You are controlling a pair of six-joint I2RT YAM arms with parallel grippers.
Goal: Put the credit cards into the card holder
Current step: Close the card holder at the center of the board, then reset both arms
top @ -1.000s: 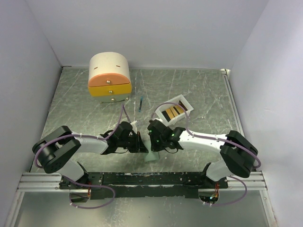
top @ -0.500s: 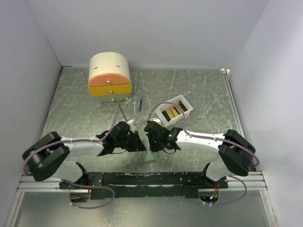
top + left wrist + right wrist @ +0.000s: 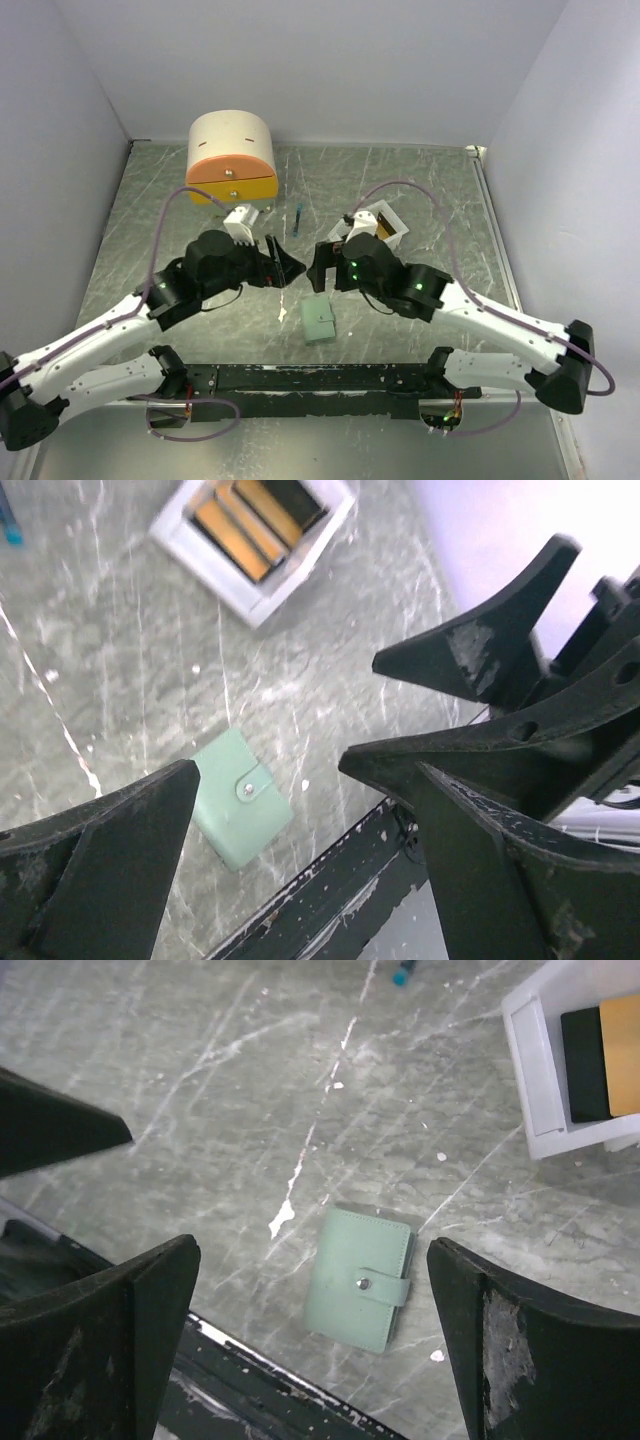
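Holding the credit cards [image 3: 585, 1065], white tray [image 3: 535, 1070] sits beyond the card holder [image 3: 360, 1278]; left claw [image 3: 305, 780] and right claw [image 3: 312, 1245] gape empty.

no readable text, labels, or numbers

White tray [image 3: 392, 220] half hidden behind right arm [image 3: 470, 305], gold card [image 3: 622, 1055] cut by frame edge

Card holder [image 3: 360, 1260] sits apart from the tray [image 3: 535, 1070], seemingly reachable.
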